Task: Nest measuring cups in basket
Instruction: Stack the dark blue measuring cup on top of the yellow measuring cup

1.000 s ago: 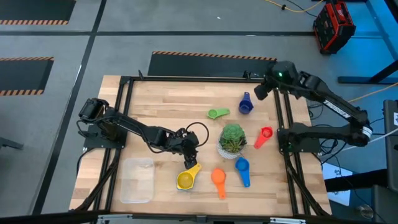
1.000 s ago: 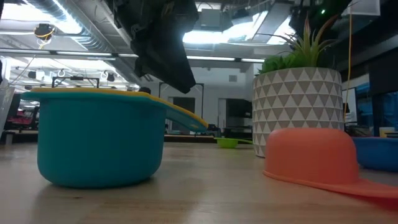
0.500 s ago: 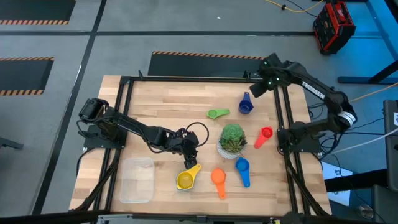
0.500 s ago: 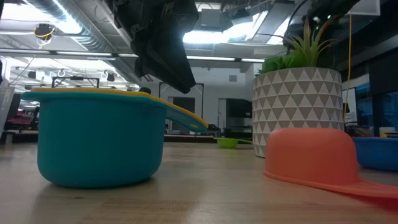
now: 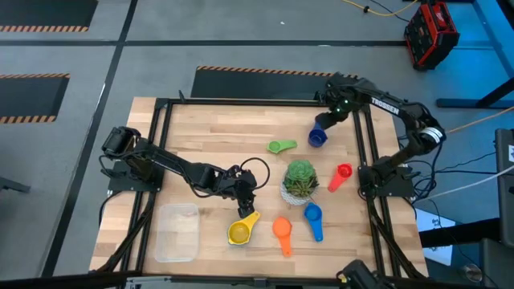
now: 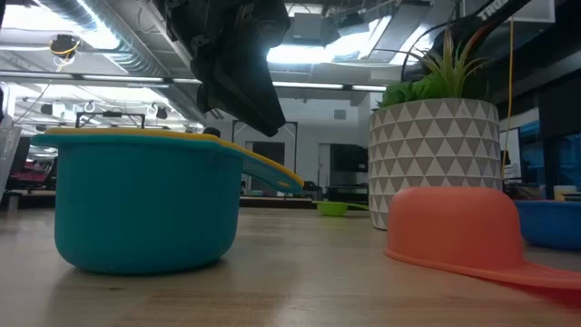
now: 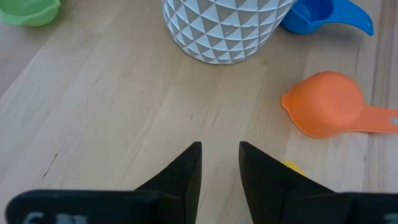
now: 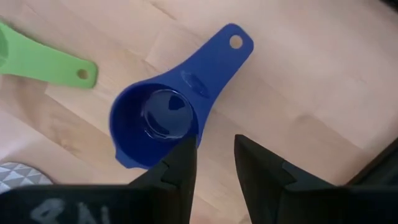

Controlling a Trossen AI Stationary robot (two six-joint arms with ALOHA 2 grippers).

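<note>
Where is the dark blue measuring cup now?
In the high view, the dark blue measuring cup lies far right, beside the green cup, below the right gripper.

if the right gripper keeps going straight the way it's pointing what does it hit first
Most likely the dark blue measuring cup. The right gripper points down at it with a gap between its fingers, one finger overlapping the bowl's rim. How far above it the gripper is remains unclear.

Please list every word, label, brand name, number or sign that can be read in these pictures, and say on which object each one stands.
"TROSSEN": white letters on the right arm, readable in the high view.
White letters on a dark arm at the upper edge of the low view: cut off, not readable.
Pale letters on the right hand, at the edge of its own wrist view: cut off, not readable.
Measuring cups, basket, plant pot: no text visible.
</note>
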